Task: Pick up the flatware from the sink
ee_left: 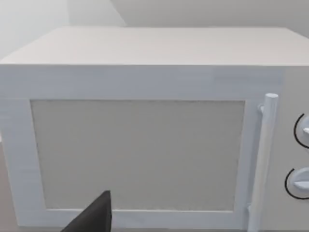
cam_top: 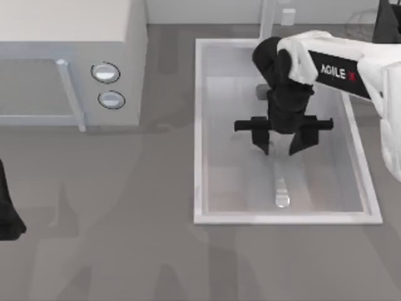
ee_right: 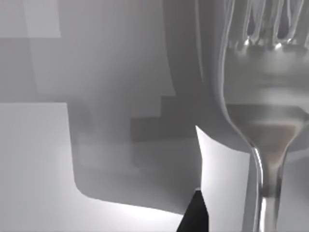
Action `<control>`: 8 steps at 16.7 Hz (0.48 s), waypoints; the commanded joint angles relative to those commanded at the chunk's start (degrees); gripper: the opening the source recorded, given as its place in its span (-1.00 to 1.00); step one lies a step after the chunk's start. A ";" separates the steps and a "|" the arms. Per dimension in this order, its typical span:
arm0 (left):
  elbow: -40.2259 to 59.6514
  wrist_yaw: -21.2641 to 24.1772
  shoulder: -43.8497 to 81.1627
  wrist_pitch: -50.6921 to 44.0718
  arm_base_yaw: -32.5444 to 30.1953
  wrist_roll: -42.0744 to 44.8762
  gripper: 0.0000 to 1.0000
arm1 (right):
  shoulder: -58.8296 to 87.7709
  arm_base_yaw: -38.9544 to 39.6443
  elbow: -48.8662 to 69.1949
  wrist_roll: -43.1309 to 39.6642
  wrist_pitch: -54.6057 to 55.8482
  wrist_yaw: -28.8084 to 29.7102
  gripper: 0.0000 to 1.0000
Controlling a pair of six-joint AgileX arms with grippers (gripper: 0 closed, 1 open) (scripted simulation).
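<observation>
1. Our right gripper (cam_top: 280,145) hangs over the middle of the sink (cam_top: 199,125), pointing down into the basin, with its two dark fingers spread apart and the fork's handle between them.
2. The flatware (cam_top: 281,190), a shiny silver fork, lies flat on the sink floor with its rounded handle end toward the near rim. Its handle runs up the top view and passes under the gripper, in line with the gap between the fingers.
3. In the top view the fork's tines and neck are hidden beneath the gripper body and our right arm, so we cannot tell whether the fingers touch the metal.
4. The right wrist view sees the fork (ee_right: 263,116) from very close: the tips of the tines are cut off at the picture's edge, the bowl narrows to the neck, and the rest of the handle is out of frame. A dark fingertip (ee_right: 195,215) shows just beside the neck, apart from it.
5. Our left gripper (cam_top: 7,210) sits parked at the left edge of the table, mostly cut off. We cannot tell how it stands.
6. The left wrist view faces the grey microwave (ee_left: 140,145), its door handle (ee_left: 264,159) upright and its two knobs cut off at the picture's edge.
</observation>
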 joint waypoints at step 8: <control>0.00 0.00 0.00 0.00 0.00 0.00 1.00 | 0.00 0.00 0.00 0.00 0.00 0.00 -1.00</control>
